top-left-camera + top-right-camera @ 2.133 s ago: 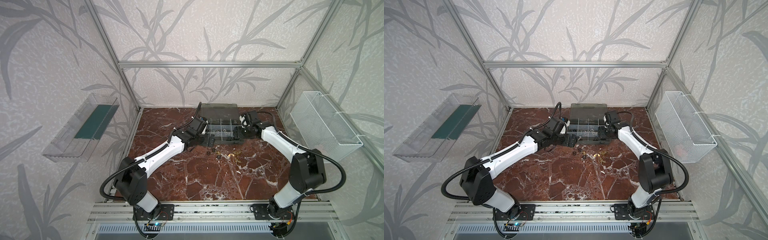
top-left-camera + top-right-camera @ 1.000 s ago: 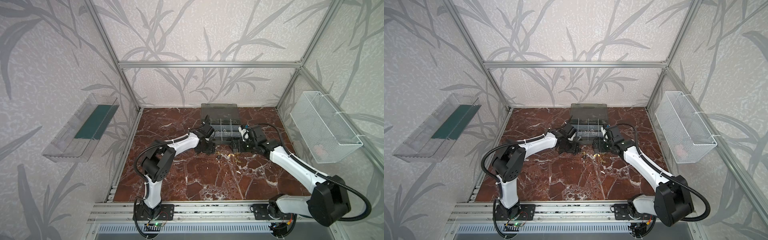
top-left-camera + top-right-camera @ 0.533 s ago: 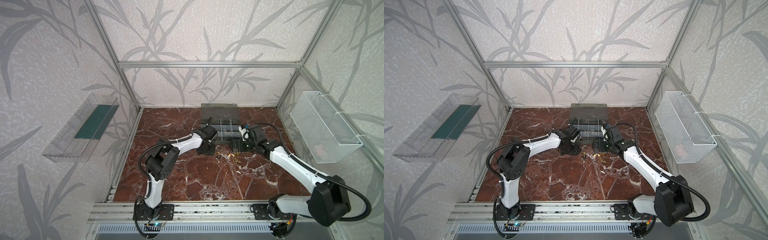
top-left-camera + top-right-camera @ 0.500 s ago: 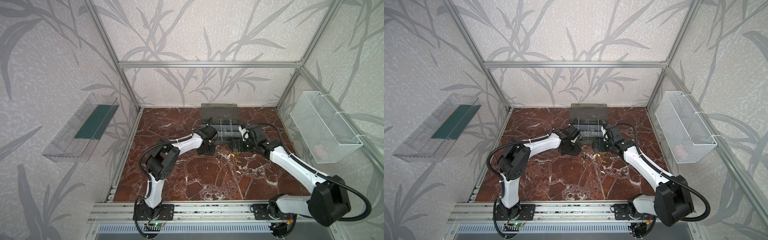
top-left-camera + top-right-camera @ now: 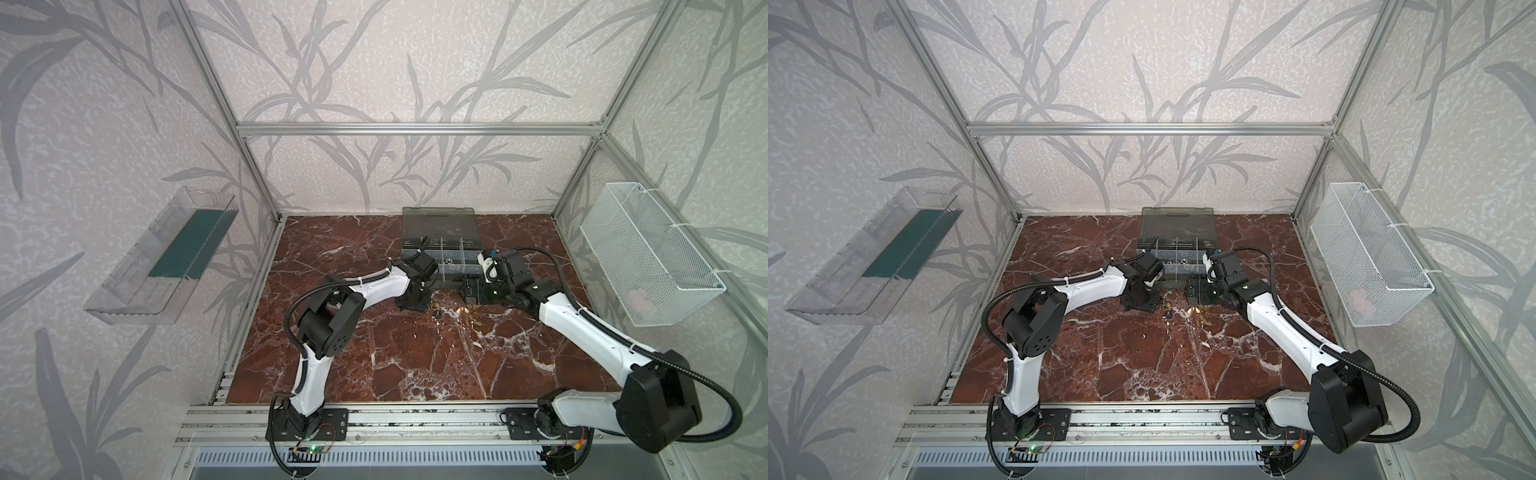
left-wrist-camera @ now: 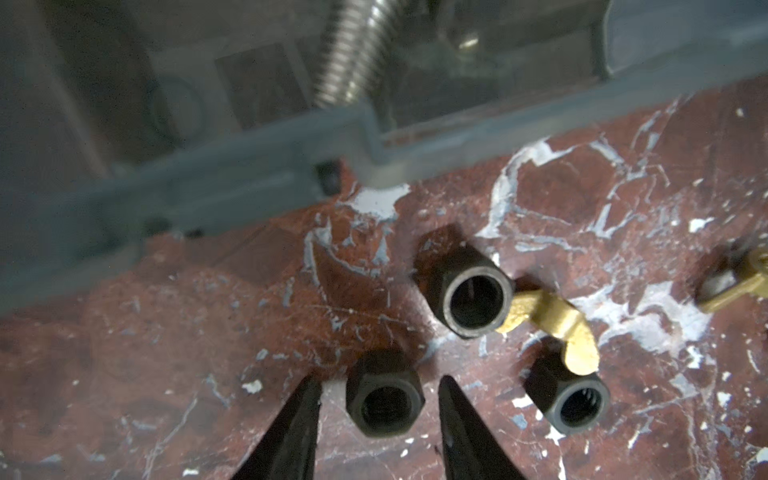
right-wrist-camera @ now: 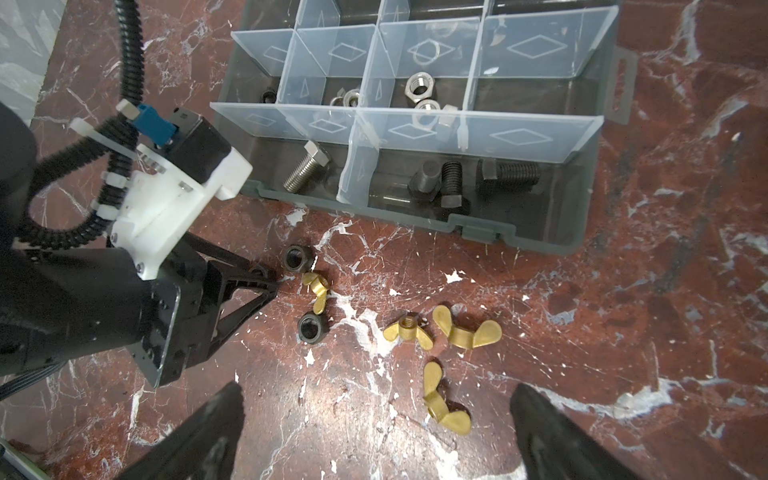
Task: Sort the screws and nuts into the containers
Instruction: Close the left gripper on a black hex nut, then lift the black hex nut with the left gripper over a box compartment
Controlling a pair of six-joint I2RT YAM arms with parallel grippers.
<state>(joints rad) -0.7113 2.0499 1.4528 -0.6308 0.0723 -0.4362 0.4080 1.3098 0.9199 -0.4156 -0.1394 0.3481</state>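
Left gripper (image 6: 378, 380) nose-down, elbow sharply bent, jaws apart astride a black nut (image 6: 384, 401).

Wire basket (image 5: 648, 253), clear tray (image 5: 124, 282), marble tabletop (image 5: 415, 353)

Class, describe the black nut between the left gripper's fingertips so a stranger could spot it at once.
Find the grey organiser case on the marble table; three black nuts lie before its front wall. The target nut sits between the left gripper's fingertips, apart from the brass wing nut beside the others.
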